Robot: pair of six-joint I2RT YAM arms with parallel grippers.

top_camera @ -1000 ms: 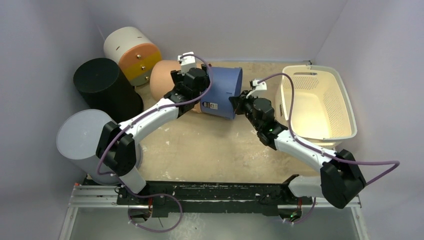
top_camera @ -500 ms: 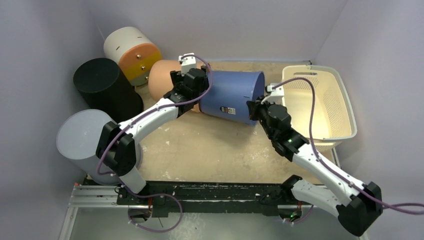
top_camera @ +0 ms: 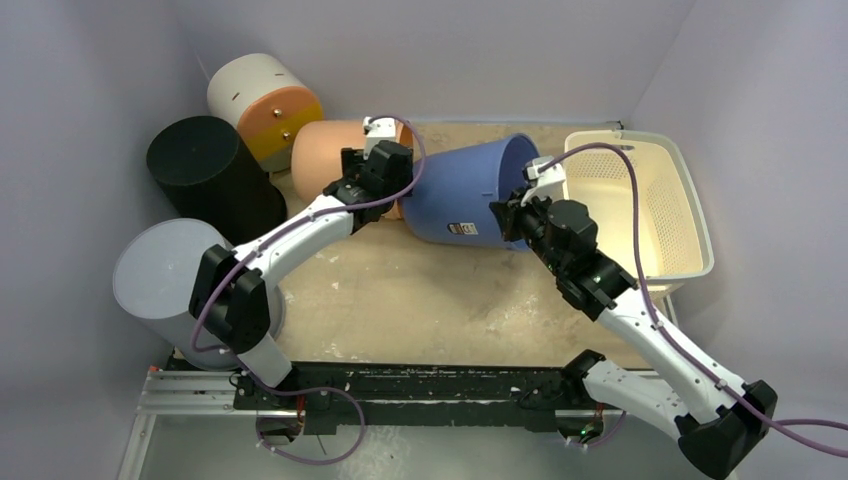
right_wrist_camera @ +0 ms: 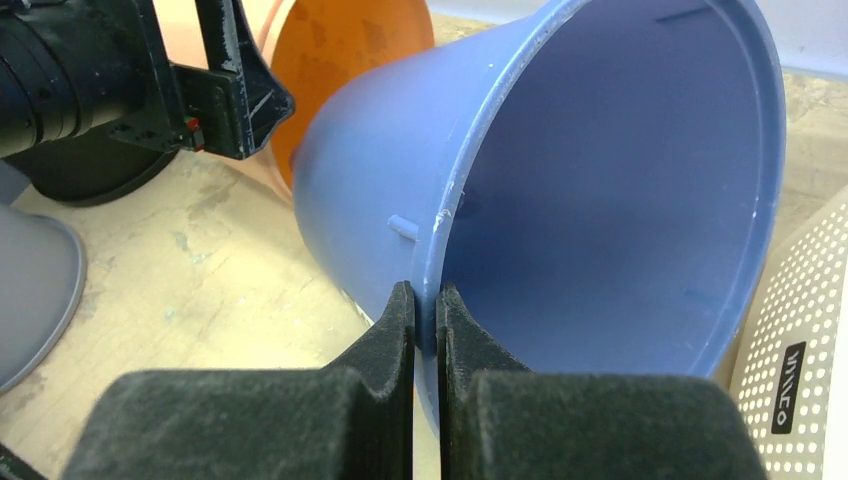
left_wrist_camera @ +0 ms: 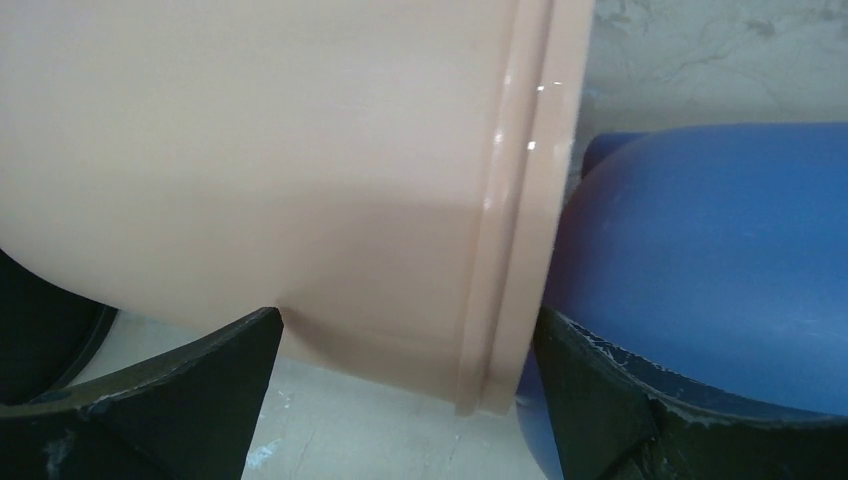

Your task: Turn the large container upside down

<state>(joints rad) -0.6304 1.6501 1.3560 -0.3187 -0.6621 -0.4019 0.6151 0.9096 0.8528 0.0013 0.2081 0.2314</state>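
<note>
**Blue container on its side, rim clamped by right arm**

The large blue container [top_camera: 462, 195] lies tilted on its side at the far middle of the table [top_camera: 420, 290]. Its open mouth faces right, toward the cream perforated basket [top_camera: 690, 200], and its closed base faces left. A label shows on the lower side of its wall.

The right gripper [top_camera: 505, 212] is at the near part of the mouth. In the right wrist view its jaws are clenched on the rim of the blue container [right_wrist_camera: 600, 180], one finger outside the wall and one inside, with only the thickness of the rim between them [right_wrist_camera: 425, 300]. The corner of the basket [right_wrist_camera: 800, 370] shows just beside the mouth.

The left gripper [top_camera: 385, 180] sits over the base end of the container. In the left wrist view its jaws stand released and wide apart [left_wrist_camera: 408, 322], grasping nothing. The rim of a peach container [left_wrist_camera: 250, 170] fills the space between them, and the rounded blue wall [left_wrist_camera: 720, 260] lies against the right-hand finger.

The peach container [top_camera: 325, 155] lies on its side, touching the blue base. To the far left are a white-and-orange drum [top_camera: 260, 100], a black cylinder [top_camera: 205, 170] and, nearer, a grey cylinder [top_camera: 160, 280].
</note>
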